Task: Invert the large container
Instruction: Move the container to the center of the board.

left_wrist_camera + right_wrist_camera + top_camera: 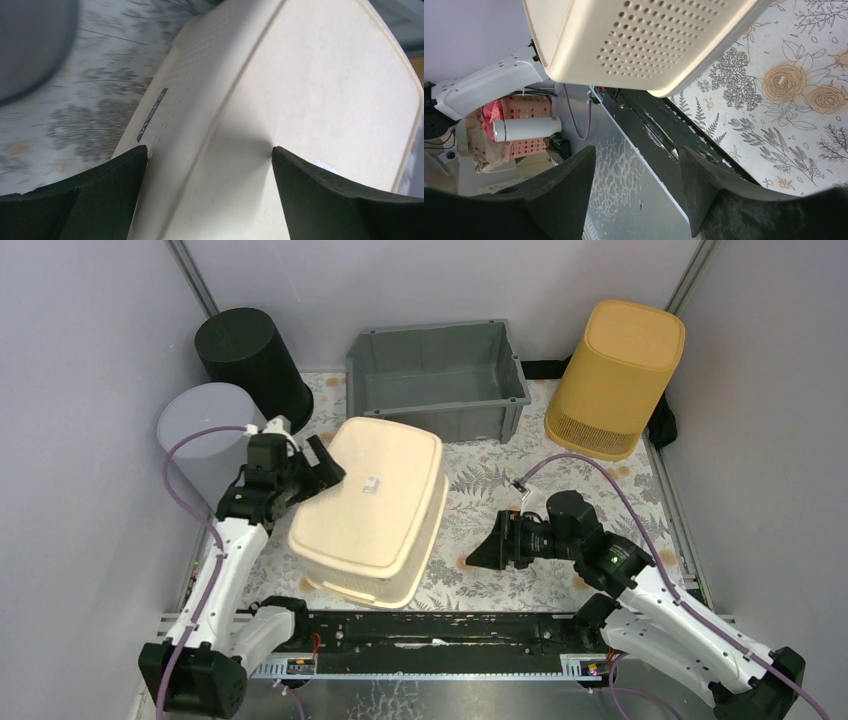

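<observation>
The container lies bottom up, just in front of the grey bin. The left gripper is wide open over its left edge. The right gripper, open and empty, is apart on its right.

large container | cream, perforated sides | base up | left of centre

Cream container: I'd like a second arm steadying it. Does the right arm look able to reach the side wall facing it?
Probably yes. The right gripper faces the cream container with its jaws open. Only bare table mat lies between them, with nothing in the way.
</observation>
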`<action>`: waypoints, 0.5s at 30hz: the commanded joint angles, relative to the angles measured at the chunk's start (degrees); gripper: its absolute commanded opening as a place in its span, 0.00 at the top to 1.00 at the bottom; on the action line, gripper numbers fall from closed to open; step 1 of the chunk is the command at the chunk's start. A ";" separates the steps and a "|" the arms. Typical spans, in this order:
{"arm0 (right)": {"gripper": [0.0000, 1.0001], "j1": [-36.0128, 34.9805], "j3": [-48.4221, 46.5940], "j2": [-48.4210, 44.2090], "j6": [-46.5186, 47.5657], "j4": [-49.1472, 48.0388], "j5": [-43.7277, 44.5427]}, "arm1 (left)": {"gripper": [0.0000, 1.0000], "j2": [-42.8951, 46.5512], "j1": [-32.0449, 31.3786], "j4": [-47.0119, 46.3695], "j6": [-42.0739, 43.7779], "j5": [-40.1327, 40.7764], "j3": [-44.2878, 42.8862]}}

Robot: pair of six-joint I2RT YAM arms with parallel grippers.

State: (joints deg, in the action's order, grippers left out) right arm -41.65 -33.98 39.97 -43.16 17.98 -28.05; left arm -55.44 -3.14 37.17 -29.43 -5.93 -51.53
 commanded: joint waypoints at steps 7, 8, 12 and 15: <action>0.61 -0.54 -6.18 -3.35 1.15 8.06 2.74 | 0.00 -7.52 -23.82 -14.18 -15.59 0.40 3.19; 0.62 -0.53 -7.16 -3.44 1.61 9.55 3.29 | 0.00 -8.43 -25.86 -15.43 -16.52 1.88 3.00; 0.62 -0.54 -9.96 -5.55 2.05 14.26 4.90 | 0.00 -12.93 -32.04 -18.60 -18.98 6.06 1.49; 0.61 -0.53 -11.99 -7.42 2.29 15.93 1.67 | 0.00 -15.98 -34.19 -20.88 -19.94 6.99 0.46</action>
State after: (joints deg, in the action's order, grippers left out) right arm -41.69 -41.65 35.03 -42.19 30.02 -24.56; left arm -67.11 -34.30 18.79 -45.93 -1.23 -50.70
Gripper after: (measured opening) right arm 0.386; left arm 0.998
